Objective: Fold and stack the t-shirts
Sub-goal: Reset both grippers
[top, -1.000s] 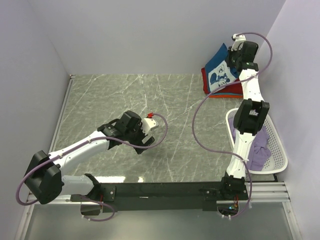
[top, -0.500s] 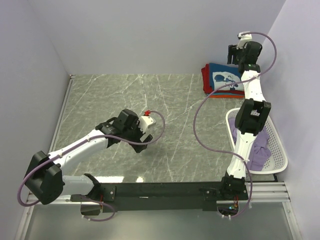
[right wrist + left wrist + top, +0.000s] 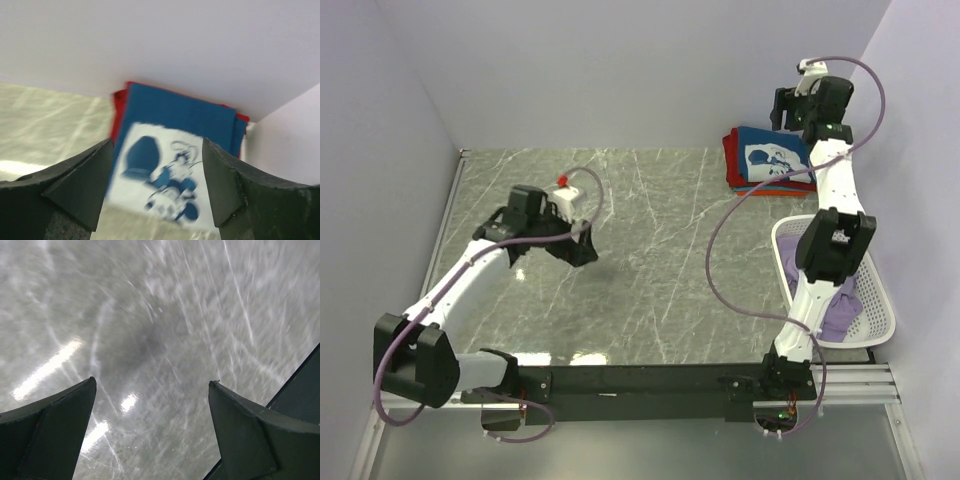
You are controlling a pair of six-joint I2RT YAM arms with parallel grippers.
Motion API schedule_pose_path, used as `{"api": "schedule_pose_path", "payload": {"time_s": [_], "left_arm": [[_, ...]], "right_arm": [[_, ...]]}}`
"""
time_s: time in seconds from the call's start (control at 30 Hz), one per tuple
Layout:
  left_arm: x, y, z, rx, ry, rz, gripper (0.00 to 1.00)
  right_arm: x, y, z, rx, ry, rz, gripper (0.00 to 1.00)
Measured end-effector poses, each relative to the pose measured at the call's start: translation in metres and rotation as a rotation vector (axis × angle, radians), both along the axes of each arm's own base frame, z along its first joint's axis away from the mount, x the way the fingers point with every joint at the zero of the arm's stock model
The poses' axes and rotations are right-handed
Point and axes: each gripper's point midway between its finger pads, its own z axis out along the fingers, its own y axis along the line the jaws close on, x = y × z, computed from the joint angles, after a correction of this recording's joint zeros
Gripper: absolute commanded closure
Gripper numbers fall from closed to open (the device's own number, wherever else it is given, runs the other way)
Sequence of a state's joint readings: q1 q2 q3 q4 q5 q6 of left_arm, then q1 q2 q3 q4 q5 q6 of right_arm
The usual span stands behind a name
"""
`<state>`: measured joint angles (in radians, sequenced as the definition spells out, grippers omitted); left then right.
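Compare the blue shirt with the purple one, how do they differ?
The blue shirt lies folded flat; the purple shirt is crumpled. The blue shirt rests on a red shirt; the purple shirt sits in the white basket. The blue shirt bears a white print; the purple shirt shows none. Neither is held.

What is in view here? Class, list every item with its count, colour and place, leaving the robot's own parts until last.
table: one, grey-green marble, beneath everything
blue t-shirt: one, blue with a white print, folded on top of the red one, far right corner
red t-shirt: one, red, folded under the blue one
basket: one, white, near right edge
purple garment: one, lilac, crumpled in the basket
cables: two, purple, one on each arm
left arm: one, white and black, jaws open over bare table
right arm: one, white and black, jaws open near the stack
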<state>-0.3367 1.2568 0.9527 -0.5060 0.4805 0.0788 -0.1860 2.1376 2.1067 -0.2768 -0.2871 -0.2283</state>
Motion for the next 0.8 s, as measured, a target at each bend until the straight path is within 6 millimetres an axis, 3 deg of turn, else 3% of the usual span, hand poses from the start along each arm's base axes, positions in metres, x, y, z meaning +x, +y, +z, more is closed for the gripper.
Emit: {"api": "schedule_pose_path", "payload": {"time_s": [0.13,0.23,0.33,0.4,0.47,0.53,0.63,0.67,0.73,0.8], "left_arm": [[0.029,0.021,0.025,-0.099,0.031,0.122,0.00],[0.055,0.041,0.039,-0.152,0.056,0.215,0.01],[0.078,0.068,0.041,-0.183,0.088,0.315,0.01],[0.083,0.085,0.036,-0.204,0.120,0.370,0.01],[0.082,0.100,0.032,-0.217,0.147,0.412,0.01],[0.079,0.111,0.029,-0.218,0.148,0.444,0.01],[0.061,0.115,0.023,-0.194,0.143,0.460,0.00],[0.055,0.115,0.022,-0.183,0.137,0.458,0.01],[0.044,0.117,0.024,-0.152,0.113,0.458,0.01],[0.038,0.121,0.025,-0.118,0.079,0.459,0.01]], "right_arm": [[-0.039,0.030,0.050,0.039,-0.005,0.064,0.16],[-0.085,0.052,0.089,0.074,-0.018,0.113,0.13],[-0.137,0.070,0.110,0.108,-0.012,0.149,0.12],[-0.171,0.080,0.106,0.133,0.018,0.168,0.11],[-0.198,0.089,0.089,0.154,0.066,0.183,0.11],[-0.225,0.099,0.058,0.181,0.154,0.198,0.10],[-0.255,0.118,0.000,0.215,0.292,0.227,0.10],[-0.272,0.129,-0.031,0.230,0.368,0.242,0.10],[-0.297,0.143,-0.072,0.241,0.474,0.263,0.10],[-0.321,0.157,-0.104,0.240,0.564,0.288,0.09]]}}
